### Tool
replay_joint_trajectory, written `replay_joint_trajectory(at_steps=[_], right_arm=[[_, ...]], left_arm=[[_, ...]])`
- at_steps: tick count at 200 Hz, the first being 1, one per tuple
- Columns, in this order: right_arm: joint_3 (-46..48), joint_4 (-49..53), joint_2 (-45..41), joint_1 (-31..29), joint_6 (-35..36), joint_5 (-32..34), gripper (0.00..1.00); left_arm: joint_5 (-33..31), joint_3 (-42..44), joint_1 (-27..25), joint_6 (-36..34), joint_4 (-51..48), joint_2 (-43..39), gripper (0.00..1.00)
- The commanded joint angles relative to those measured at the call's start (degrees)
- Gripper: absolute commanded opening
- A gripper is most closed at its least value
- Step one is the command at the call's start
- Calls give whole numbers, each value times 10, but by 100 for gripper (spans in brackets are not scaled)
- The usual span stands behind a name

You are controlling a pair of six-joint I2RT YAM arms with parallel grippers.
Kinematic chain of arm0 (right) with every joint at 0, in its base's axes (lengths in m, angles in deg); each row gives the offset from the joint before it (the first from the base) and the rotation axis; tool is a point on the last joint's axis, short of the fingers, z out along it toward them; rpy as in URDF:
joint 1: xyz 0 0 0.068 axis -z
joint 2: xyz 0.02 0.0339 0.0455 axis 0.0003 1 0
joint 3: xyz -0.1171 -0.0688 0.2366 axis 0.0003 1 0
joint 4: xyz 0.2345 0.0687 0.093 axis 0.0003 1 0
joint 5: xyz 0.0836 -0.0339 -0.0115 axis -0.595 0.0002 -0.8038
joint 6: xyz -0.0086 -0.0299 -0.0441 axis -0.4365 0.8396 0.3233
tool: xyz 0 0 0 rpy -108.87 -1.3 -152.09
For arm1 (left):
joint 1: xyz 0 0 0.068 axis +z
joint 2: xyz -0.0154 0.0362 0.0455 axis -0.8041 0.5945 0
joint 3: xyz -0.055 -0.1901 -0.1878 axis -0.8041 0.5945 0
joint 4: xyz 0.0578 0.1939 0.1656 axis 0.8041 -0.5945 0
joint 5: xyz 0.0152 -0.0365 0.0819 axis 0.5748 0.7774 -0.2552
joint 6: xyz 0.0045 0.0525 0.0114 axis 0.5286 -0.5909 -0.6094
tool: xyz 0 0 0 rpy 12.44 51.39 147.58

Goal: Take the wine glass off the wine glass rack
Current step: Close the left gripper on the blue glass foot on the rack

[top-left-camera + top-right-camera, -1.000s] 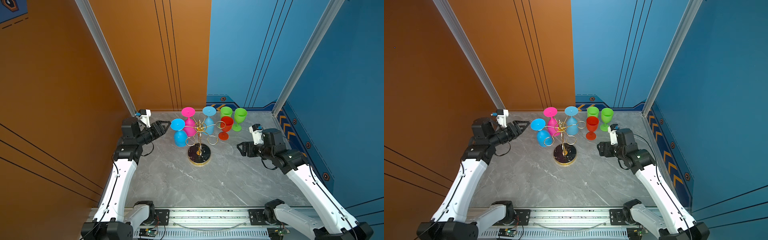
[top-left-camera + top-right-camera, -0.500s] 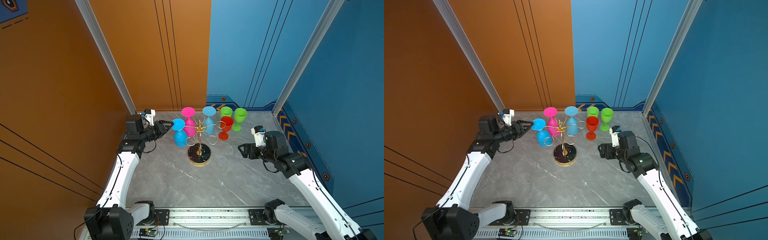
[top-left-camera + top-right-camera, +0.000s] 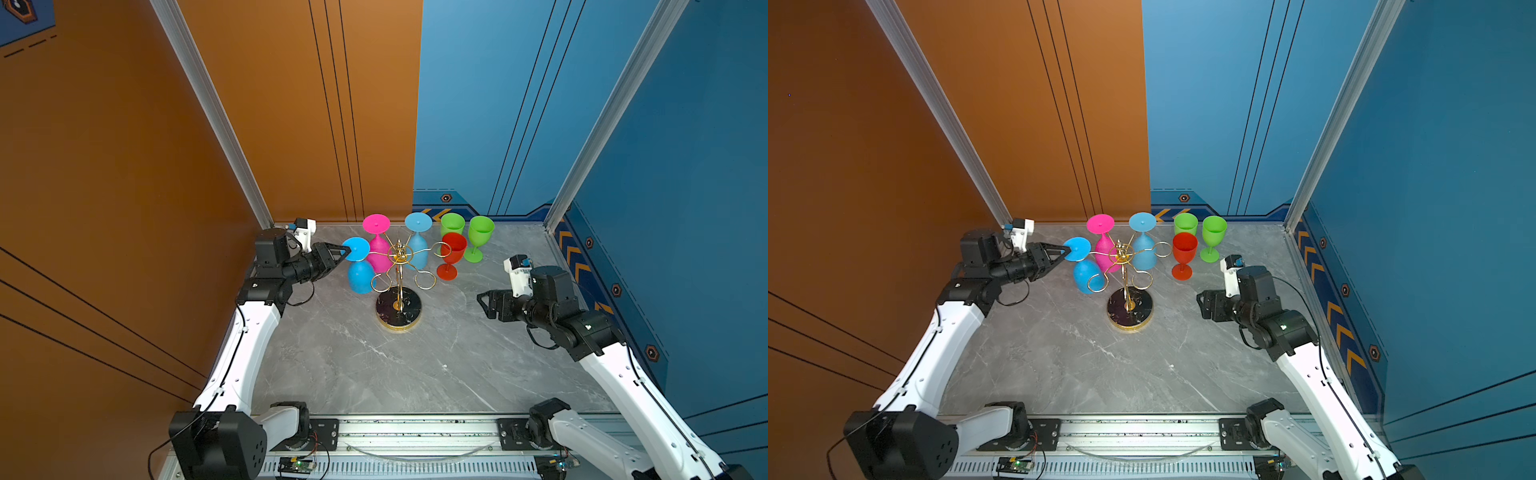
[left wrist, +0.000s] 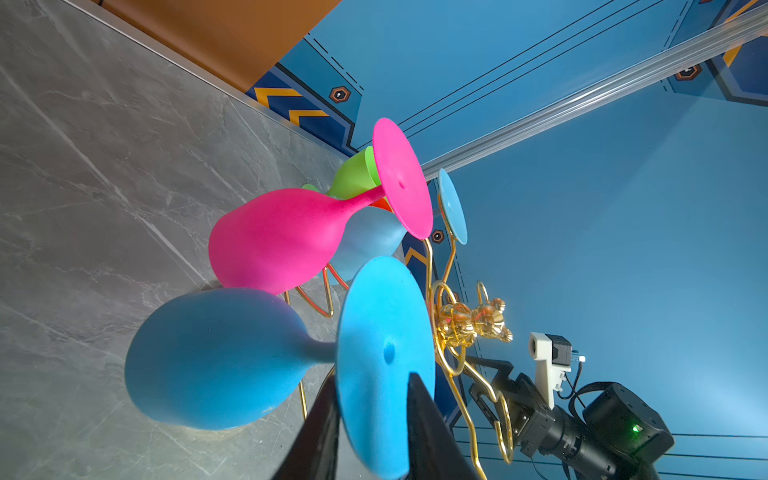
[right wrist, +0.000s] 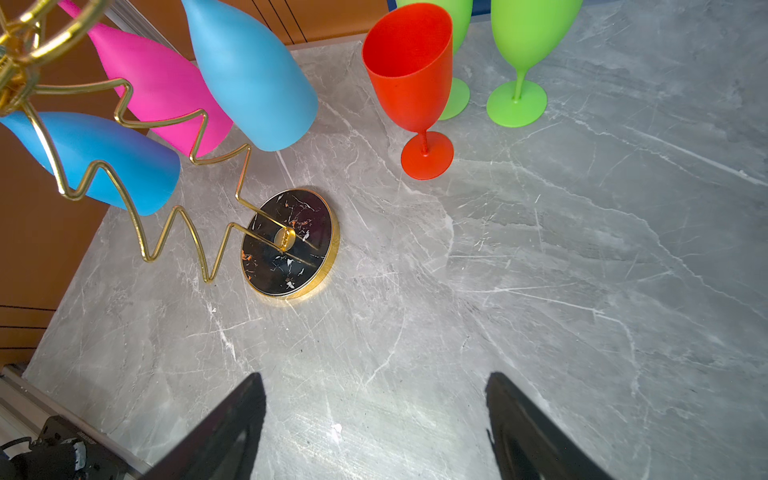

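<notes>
I inspected a cell with a grey marbled table [image 3: 374, 365], an orange wall [image 3: 124, 166] on the left and a blue wall [image 3: 498, 104] behind and on the right. The only markings I could make out were orange chevrons [image 3: 569, 249] and small hexagon badges on the blue skirting. I read no lettering on them.

The wine glass rack [image 3: 399, 270] stood upright near the back middle of the table. It was a thin gold wire stand with curled loop arms on a round, gold-rimmed black marbled base. 3 glasses hung upside down from it: a blue wine glass [image 3: 358, 270] on the left arm, a pink glass [image 3: 378, 253] and a second blue glass [image 3: 417, 249] behind. A red glass [image 3: 451, 253] and 2 green glasses [image 3: 480, 232] stood upright on the table just right of the rack.

The left arm reached level along the orange wall, with the left gripper [image 3: 343, 251] at the foot disc of the blue wine glass. In the left wrist view its 2 black fingers [image 4: 316, 436] sat either side of that disc. They were closing but had not clamped it yet.

The right arm was bent low on the right, well apart from the rack. The right gripper [image 3: 485, 306] pointed toward the base with its jaws spread wide and nothing between them.
</notes>
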Motion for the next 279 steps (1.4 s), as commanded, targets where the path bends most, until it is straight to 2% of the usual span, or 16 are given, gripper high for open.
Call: replay_joint_trajectory(at_steps=[1,85,279], right_arm=[[8,-10,-10,-3,-9,0,84],[12,-10,-16,-3,-11,0,84],[13,-15,-12,-3,-21,-6,84]], left_arm=[[15,-15,-5,0,-9,4,26],[17,-16,-5,8,-10,1,16],[24,-19,0,41,-9,-24,6]])
